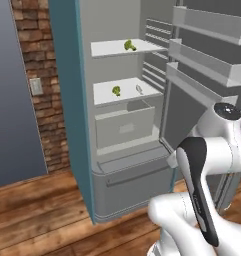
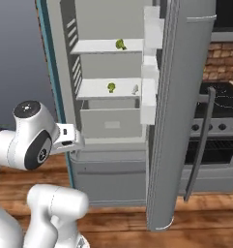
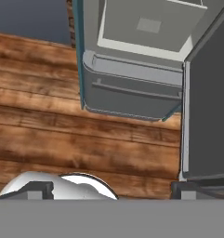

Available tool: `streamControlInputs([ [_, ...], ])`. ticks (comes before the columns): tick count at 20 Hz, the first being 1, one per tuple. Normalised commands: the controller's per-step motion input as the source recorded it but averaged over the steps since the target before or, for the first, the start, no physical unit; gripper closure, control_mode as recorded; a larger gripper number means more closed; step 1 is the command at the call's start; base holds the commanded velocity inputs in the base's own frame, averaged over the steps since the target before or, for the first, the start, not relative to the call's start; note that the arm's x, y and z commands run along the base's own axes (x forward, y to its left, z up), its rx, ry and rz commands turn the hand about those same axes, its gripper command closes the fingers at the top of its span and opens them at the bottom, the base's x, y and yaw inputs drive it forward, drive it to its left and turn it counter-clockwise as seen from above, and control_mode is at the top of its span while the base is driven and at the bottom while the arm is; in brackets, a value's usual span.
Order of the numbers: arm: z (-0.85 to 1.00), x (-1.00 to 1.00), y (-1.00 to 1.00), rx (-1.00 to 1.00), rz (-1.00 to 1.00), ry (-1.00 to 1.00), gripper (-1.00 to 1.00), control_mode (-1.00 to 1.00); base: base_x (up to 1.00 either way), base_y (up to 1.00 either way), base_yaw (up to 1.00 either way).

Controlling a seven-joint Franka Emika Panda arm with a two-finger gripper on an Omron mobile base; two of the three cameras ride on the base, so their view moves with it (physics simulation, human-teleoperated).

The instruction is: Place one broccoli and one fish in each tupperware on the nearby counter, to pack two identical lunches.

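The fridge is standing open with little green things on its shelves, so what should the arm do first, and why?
Probably reach up toward the broccoli on the lower shelf. The fridge is open, the gripper is open and empty, pointing down at the floor, and a small pale item lies nearby.

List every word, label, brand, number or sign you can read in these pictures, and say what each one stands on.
None: no readable text in any view.
The drawer in the open fridge carries a small pale rectangular patch, blank as far as can be told.
The stove knobs are too small to show any markings.
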Motion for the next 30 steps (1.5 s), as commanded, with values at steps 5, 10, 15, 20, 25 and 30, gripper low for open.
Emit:
streamControlInputs([
  [5, 0.00, 0.00, 0.00, 0.00, 0.00, 0.00, -1.00, 1.00, 0.48, -0.40, 0.15],
  [10, 0.00, 0.00, 0.00, 0.00, 0.00, 0.00, -1.00, 1.00, 0.41, -0.09, 0.13],
  [15, 0.00, 0.00, 0.00, 0.00, 0.00, 0.00, -1.00, 1.00, 0.57, -0.21, 0.13],
  [20, 0.00, 0.00, 0.00, 0.00, 0.00, 0.00, -1.00, 1.00, 0.62, -0.36, 0.14],
  [25, 0.00, 0.00, 0.00, 0.00, 0.00, 0.00, -1.00, 1.00, 0.69, -0.15, 0.10],
  [30, 0.00, 0.00, 0.00, 0.00, 0.00, 0.00, -1.00, 1.00, 0.74, 0.00, 0.03],
])
